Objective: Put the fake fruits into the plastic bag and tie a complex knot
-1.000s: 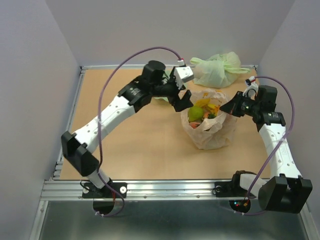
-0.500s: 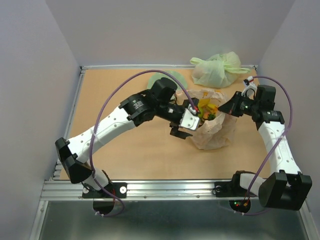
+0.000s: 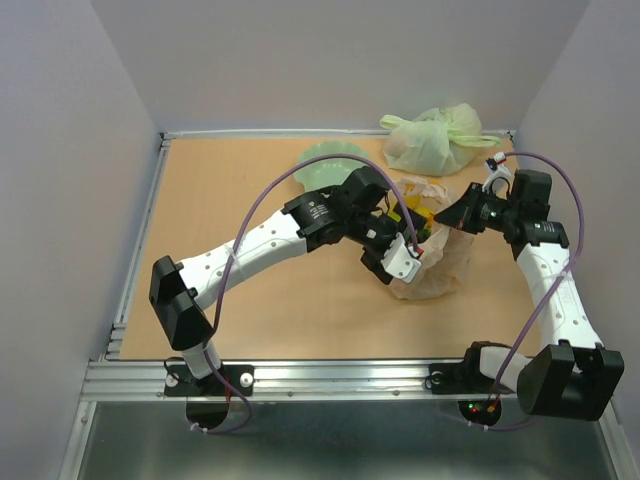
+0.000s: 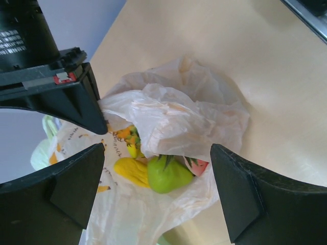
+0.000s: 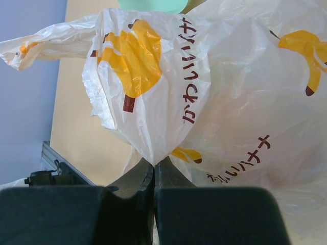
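The plastic bag (image 3: 440, 268) stands at the table's right middle, whitish with orange marks. The fake fruits lie inside it: a green fruit (image 4: 167, 175), a yellow banana (image 4: 132, 171), a red-pink piece (image 4: 202, 166) and an orange spiky fruit (image 4: 124, 135). A fold of the bag (image 4: 179, 122) hangs over them. My left gripper (image 3: 401, 262) is open and empty, its jaws wide at the bag's near-left side (image 4: 158, 191). My right gripper (image 3: 456, 214) is shut on the bag's right rim (image 5: 153, 127) and holds it up; it also shows in the left wrist view (image 4: 56, 92).
A pale green scalloped bowl (image 3: 328, 162) sits behind my left arm. A pale green knotted plastic bag (image 3: 434, 140) lies at the back right. The table's raised back edge (image 3: 260, 132) and the grey walls close the space.
My left arm has swung from beside the bowl forward and right to the bag's near-left side, gripper still open. The bowl now shows. My right gripper keeps its hold.
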`<action>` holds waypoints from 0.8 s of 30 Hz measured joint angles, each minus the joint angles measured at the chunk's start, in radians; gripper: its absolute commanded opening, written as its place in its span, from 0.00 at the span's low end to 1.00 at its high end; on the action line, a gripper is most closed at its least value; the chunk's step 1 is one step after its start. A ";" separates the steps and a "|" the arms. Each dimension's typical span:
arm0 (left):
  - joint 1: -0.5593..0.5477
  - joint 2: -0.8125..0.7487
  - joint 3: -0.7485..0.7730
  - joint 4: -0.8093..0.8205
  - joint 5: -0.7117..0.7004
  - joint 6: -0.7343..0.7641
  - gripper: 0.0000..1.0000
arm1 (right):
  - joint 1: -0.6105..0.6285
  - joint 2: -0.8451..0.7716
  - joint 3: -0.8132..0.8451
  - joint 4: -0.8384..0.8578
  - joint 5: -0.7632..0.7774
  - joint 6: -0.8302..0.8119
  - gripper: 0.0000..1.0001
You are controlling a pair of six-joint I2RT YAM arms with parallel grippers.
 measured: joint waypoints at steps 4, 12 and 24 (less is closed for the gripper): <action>-0.007 0.008 0.008 0.026 0.009 0.029 0.85 | 0.000 0.001 0.000 0.002 -0.011 0.000 0.02; -0.037 0.056 0.039 0.016 0.032 0.095 0.69 | 0.005 0.034 0.000 0.025 -0.038 0.005 0.02; -0.075 0.079 0.047 -0.019 0.052 0.143 0.51 | 0.054 0.046 0.000 0.067 -0.043 0.026 0.02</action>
